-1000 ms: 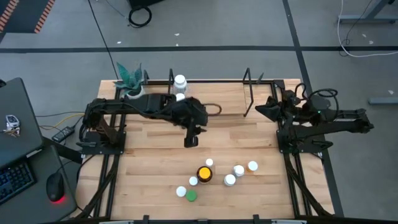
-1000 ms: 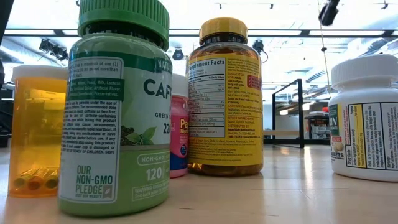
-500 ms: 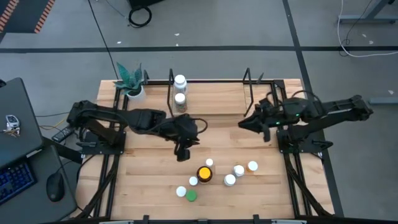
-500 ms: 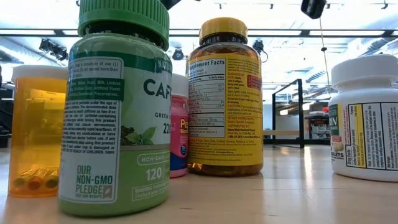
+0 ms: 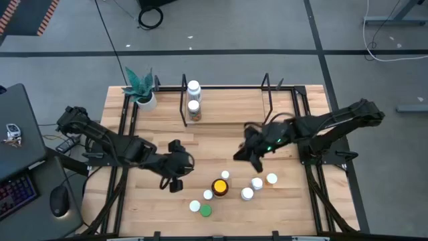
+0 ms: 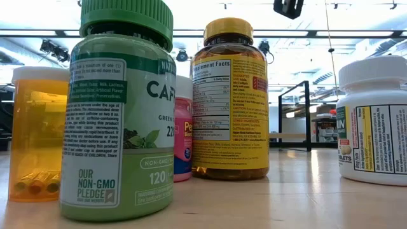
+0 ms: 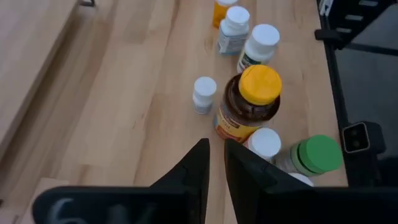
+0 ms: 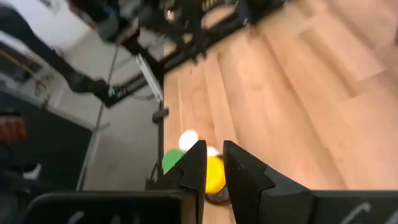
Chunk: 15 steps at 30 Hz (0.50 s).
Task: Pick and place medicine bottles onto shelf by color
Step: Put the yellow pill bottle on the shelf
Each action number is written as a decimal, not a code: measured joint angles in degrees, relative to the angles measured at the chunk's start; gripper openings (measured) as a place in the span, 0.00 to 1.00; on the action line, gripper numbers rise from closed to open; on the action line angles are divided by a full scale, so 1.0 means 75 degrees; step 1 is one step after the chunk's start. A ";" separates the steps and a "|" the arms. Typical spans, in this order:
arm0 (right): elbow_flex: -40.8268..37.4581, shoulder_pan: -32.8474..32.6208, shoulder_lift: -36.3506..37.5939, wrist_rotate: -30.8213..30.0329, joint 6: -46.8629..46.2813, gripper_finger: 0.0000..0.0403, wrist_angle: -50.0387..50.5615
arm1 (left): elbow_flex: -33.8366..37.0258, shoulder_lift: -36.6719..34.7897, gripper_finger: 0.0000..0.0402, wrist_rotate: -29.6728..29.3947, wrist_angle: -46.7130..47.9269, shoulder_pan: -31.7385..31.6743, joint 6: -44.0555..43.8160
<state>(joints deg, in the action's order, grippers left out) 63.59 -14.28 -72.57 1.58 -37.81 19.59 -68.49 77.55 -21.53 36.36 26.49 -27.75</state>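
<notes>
Medicine bottles (image 5: 231,187) are seen clustered at lower centre of the table, unsorted | two are stood on the shelf (image 5: 224,114) at upper centre | left gripper (image 5: 176,184) and right gripper (image 5: 242,155) are poised nearby, both nearly closed and empty.

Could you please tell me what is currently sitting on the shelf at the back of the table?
Two white-capped bottles stand on the shelf by its left upright, one behind the other. The rest of the shelf shows bare wood. Their labels cannot be read from above.
</notes>
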 joint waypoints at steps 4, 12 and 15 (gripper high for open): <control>0.0698 -0.0300 -0.0792 -0.0023 -0.0004 0.15 0.0439 | 0.0347 -0.0252 0.12 -0.0519 -0.0037 0.0365 -0.0223; 0.2138 -0.0693 -0.2015 -0.0067 0.0252 0.15 0.1394 | 0.1371 -0.1252 0.05 -0.0555 -0.0367 0.0608 -0.0516; 0.2619 -0.0806 -0.2418 -0.0095 0.0262 0.15 0.1585 | 0.1717 -0.1840 0.02 -0.0570 -0.0403 0.0594 -0.0648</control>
<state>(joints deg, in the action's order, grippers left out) 83.23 -20.32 -90.71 0.87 -35.85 31.47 -55.61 63.75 -25.80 33.34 30.95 -32.61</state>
